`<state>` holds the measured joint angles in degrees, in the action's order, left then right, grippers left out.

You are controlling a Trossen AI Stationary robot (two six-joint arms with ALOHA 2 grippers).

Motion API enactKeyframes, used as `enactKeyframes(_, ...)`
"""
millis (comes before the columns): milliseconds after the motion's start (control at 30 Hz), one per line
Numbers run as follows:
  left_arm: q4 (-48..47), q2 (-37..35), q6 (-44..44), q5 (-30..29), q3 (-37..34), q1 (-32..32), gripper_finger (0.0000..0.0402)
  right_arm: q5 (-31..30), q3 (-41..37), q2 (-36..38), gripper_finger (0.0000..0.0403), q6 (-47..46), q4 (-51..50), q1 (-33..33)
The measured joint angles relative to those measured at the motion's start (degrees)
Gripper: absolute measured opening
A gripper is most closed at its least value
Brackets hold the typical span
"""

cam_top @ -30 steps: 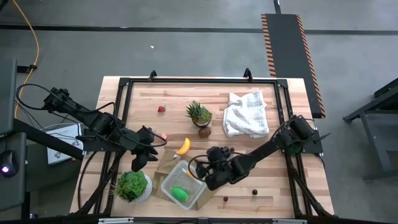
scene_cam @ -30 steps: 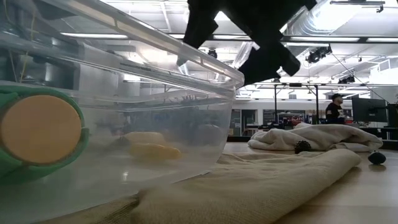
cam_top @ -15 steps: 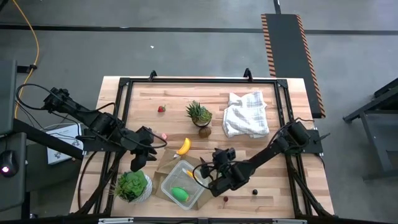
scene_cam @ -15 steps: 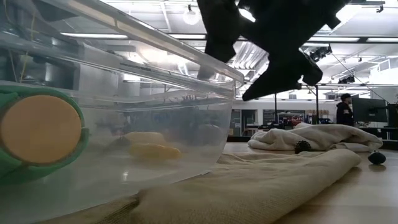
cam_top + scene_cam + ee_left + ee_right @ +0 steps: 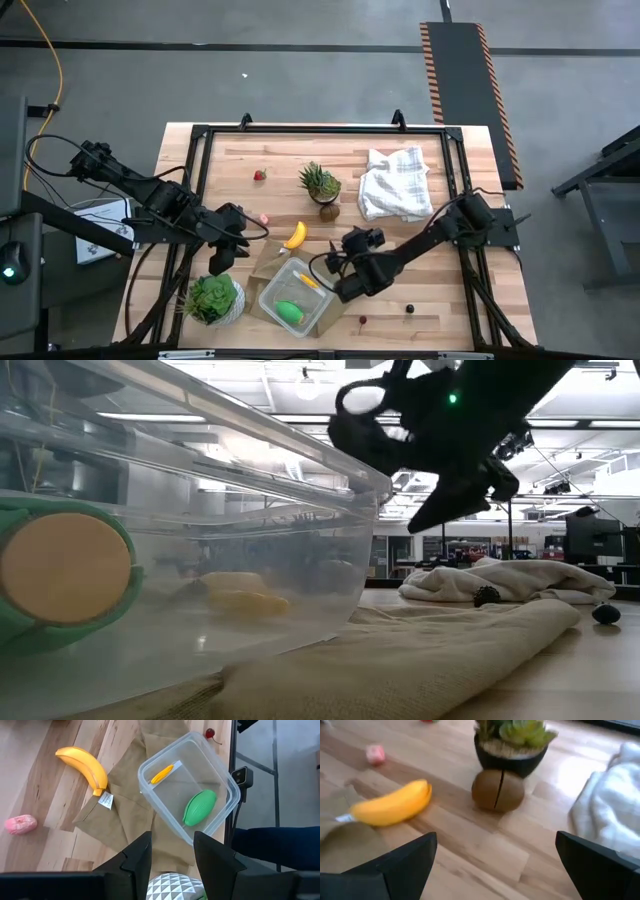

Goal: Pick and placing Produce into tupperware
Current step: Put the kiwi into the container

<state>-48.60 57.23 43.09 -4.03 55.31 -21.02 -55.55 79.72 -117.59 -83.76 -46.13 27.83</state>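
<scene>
The clear tupperware (image 5: 312, 312) sits on a flat brown cloth near the table's near edge. Inside lie a green oval (image 5: 200, 806) and a yellow-orange piece (image 5: 162, 773). The banana (image 5: 294, 235) lies on bare wood just beyond the cloth. The brown kiwi (image 5: 497, 790) rests in front of the spiky plant's pot, and the strawberry (image 5: 260, 175) lies farther back. My right gripper (image 5: 342, 268) hovers open by the tupperware's right side, facing the banana (image 5: 395, 802) and the kiwi. My left gripper (image 5: 225, 250) waits open, left of the cloth.
A spiky potted plant (image 5: 320, 183) stands at the far middle, and a white cloth (image 5: 395, 183) lies toward the far right. A leafy plant in a white pot (image 5: 212, 298) stands at the near left. A pink piece (image 5: 263, 218), a cherry (image 5: 363, 321) and a dark ball (image 5: 409, 309) lie loose.
My right gripper has shifted a little beside the tupperware's right rim and tipped from pointing down toward level. It now faces the table's far side.
</scene>
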Motion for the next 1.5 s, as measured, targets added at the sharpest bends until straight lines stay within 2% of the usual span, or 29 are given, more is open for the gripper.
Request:
enactKeyframes(167, -0.02, 0.0, 0.0, -0.02, 0.0, 0.0, 0.0134, 6.48, 0.0, -0.08, 0.0397, 0.14, 1.16, -1.2)
enactKeyframes(433, 0.0, 0.0, -1.13, -0.02, 0.0, 0.0, 0.0134, 12.96, 0.0, -0.08, 0.0397, 0.19, 1.67, -1.68)
enactKeyframes(933, 0.0, 0.0, -4.33, -0.02, 0.0, -0.02, 0.0134, 14.01, 0.02, -0.08, 0.0397, 0.07, 4.26, -2.79)
enactKeyframes(1100, 0.02, 0.0, -5.44, -0.02, 0.0, -0.02, 0.0134, 11.86, 0.02, -0.08, 0.0397, 0.04, 4.83, -3.6)
enactKeyframes(1333, 0.0, 0.0, -5.57, 0.01, 0.0, 0.0, 0.0134, -2.31, 0.03, -0.13, 0.0397, 0.54, 5.62, -3.32)
enactKeyframes(1500, -0.01, 0.0, -5.59, 0.16, 0.0, -0.01, 0.0134, -3.45, 0.07, -1.62, 0.0397, 3.23, 6.67, -3.11)
